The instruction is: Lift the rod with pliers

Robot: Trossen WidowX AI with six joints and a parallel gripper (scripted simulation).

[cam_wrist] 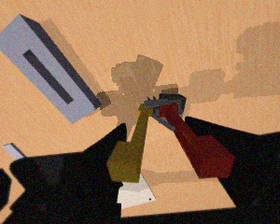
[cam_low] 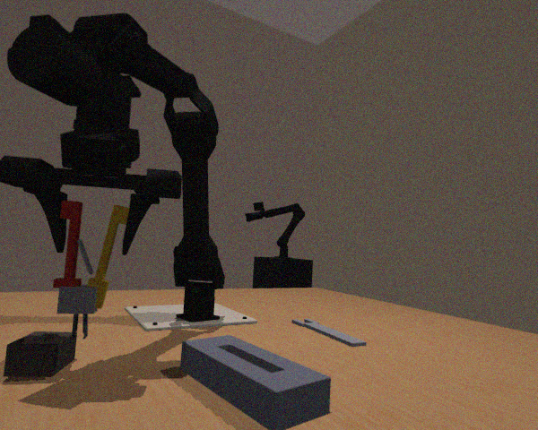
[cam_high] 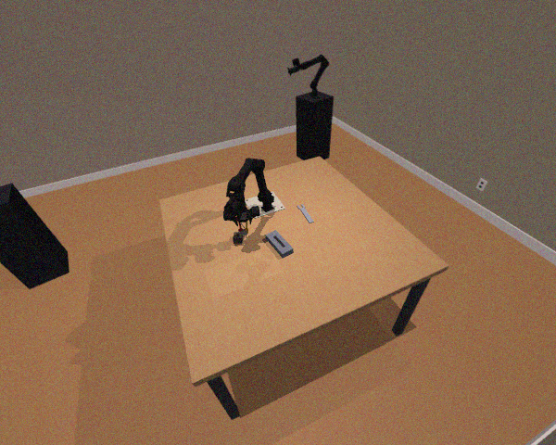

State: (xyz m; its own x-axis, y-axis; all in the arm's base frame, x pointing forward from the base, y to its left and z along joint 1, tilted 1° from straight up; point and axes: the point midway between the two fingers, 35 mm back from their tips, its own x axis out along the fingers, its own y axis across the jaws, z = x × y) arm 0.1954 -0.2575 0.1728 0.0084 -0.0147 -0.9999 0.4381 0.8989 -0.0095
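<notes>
From my station I see the end effector (cam_high: 242, 222) (cam_low: 92, 253) (cam_wrist: 155, 123) pointing down, at the left of the exterior view. Its fingers are well apart, fairly wide open but not fully, and between them it has hold of the locking pliers (cam_high: 242, 230) (cam_low: 76, 299) (cam_wrist: 164, 103) by the red handle (cam_low: 73, 245) (cam_wrist: 191, 142) and the yellow handle (cam_low: 108, 252) (cam_wrist: 142, 140). These handles are spread. The pliers hang with their two thin jaws downward, near the dark holster (cam_high: 238, 238) (cam_low: 39, 355) (cam_wrist: 179, 98), which stands on the bench (cam_high: 316, 297) (cam_low: 422, 370) (cam_wrist: 201, 37) at lower left of the exterior view. The jaw tips appear beside its upper edge there; whether they touch it, I cannot tell.

The grey block (cam_high: 285, 248) (cam_low: 241, 382) (cam_wrist: 23, 35) with the narrow channel (cam_high: 279, 240) (cam_low: 250, 357) (cam_wrist: 48, 77) is at lower centre of the exterior view, apart from the pliers. The channel looks dark inside and I cannot make out the rod in it. A flat grey piece (cam_high: 305, 213) (cam_low: 334, 333) (cam_wrist: 12, 149) lies farther back, at right of the white base plate (cam_high: 279, 205) (cam_low: 142, 319) (cam_wrist: 133, 198).
</notes>
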